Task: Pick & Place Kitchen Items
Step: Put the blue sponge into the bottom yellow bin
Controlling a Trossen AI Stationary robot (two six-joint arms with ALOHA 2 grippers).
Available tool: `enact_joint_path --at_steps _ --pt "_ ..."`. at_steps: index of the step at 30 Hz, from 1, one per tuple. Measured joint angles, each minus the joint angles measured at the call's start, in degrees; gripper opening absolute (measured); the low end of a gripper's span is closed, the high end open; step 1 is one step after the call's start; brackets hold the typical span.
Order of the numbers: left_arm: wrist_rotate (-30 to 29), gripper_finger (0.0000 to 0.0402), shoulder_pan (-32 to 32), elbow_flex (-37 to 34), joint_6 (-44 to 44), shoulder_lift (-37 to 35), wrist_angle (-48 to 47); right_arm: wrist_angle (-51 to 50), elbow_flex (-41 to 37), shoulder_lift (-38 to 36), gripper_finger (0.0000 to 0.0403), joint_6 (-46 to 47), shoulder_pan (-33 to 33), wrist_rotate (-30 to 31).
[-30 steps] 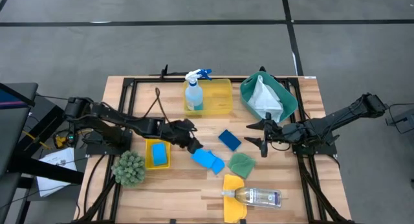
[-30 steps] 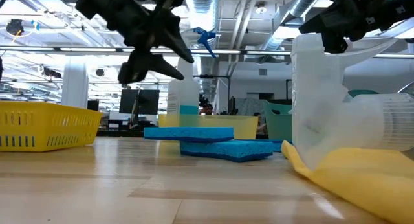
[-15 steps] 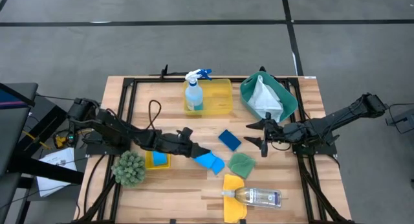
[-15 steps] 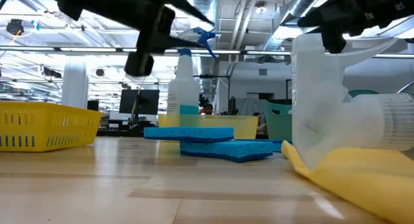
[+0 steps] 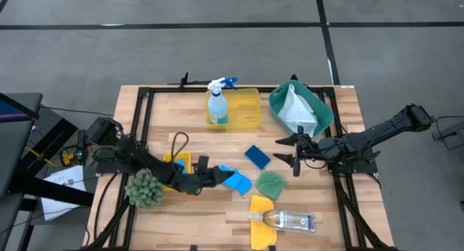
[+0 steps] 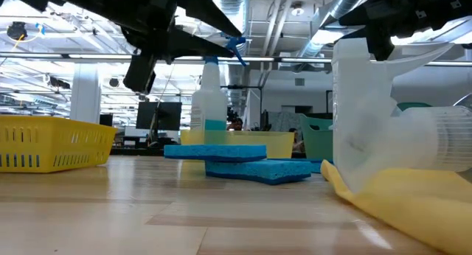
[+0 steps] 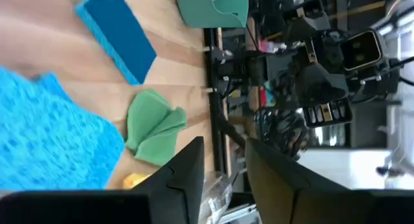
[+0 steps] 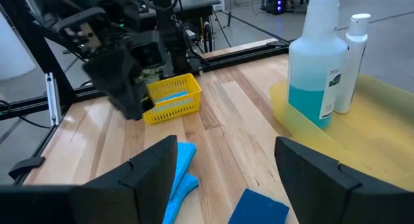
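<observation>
The high view shows the left gripper (image 5: 216, 174), fingers narrowly apart, at the blue sponges (image 5: 235, 180); right gripper (image 5: 286, 151) spread beyond them. Green cloth (image 5: 271, 184) just beside, spiky ball (image 5: 144, 188) near the arm.

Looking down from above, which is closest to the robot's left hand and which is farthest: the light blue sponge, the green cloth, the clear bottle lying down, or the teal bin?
From the left hand, in the high view:
1. Light blue sponge, right at its fingertips.
2. Green cloth, further toward the right arm.
3. Clear bottle, lying on the yellow cloth near the table's front edge.
4. Teal bin, at the far right corner.
</observation>
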Motion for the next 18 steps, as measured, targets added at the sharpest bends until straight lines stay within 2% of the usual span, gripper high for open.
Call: enact_joint_path --at_steps 3,8,15,18 --pt "-3.7 0.0096 -1.7 3.1 -0.7 3.4 1.7 0.0 0.0 0.0 0.025 0.0 0.0 0.0" --pt "-5.9 0.0091 -3.9 8.0 -0.8 8.4 1.4 0.1 0.0 0.0 0.025 0.0 0.0 0.0" --pt "-8.7 0.0094 -6.8 9.0 -9.5 13.9 -0.9 -0.2 0.0 0.1 0.025 2.1 0.8 -0.3" --pt "-9.9 0.0095 -7.7 8.9 -10.7 15.2 -2.7 -0.2 0.0 0.7 0.025 3.6 2.9 -0.4"
